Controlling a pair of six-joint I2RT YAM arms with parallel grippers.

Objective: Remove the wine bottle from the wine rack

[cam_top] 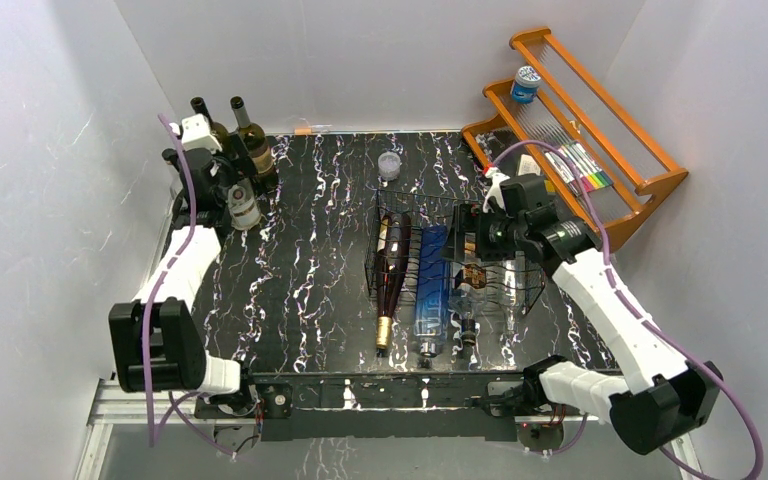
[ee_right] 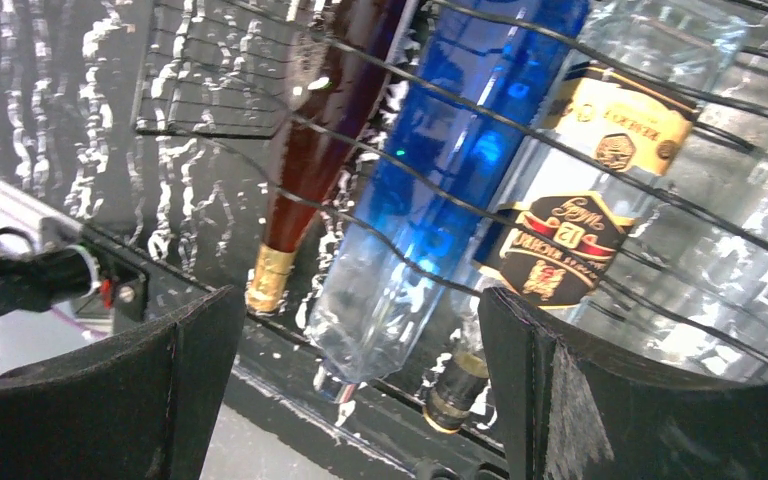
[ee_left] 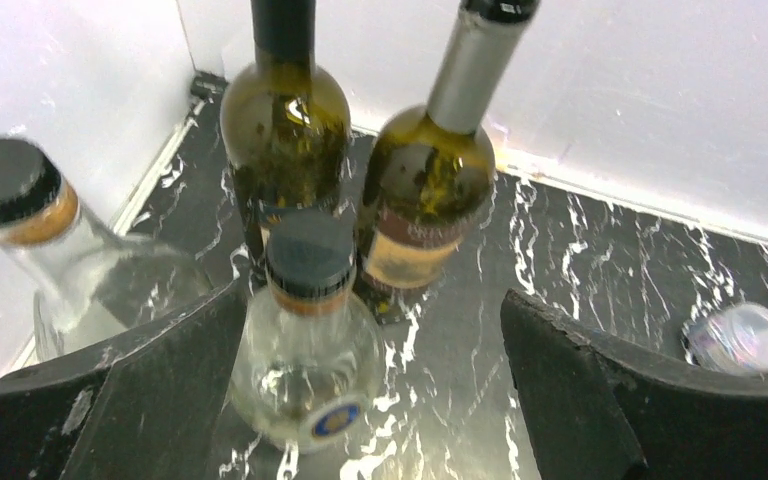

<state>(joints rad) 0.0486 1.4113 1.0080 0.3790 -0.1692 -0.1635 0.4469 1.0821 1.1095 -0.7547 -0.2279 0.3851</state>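
The black wire wine rack (cam_top: pixel 505 290) stands mid-table with four bottles lying in it: a dark red wine bottle (cam_top: pixel 392 265) with gold foil, a blue bottle (cam_top: pixel 432 285), a clear labelled bottle (cam_top: pixel 468 295) and another clear bottle. My right gripper (cam_top: pixel 467 245) hovers open above the rack. In the right wrist view it (ee_right: pixel 360 370) frames the blue bottle (ee_right: pixel 430 170), with the wine bottle (ee_right: pixel 310 130) to the left, the clear bottles (ee_right: pixel 610 140) to the right and the rack wires (ee_right: pixel 210 110) across them. My left gripper (ee_left: pixel 375 390) is open at the far left, a small upright clear bottle (ee_left: pixel 305 340) against its left finger.
Two upright green wine bottles (ee_left: pixel 285 130) (ee_left: pixel 430 170) and another clear bottle (ee_left: pixel 20 200) stand in the back left corner (cam_top: pixel 230 150). A clear plastic cup (cam_top: pixel 389 165) sits behind the rack. An orange wooden shelf (cam_top: pixel 650 190) holding a blue-capped jar (cam_top: pixel 526 83) leans at the back right. White walls enclose the table.
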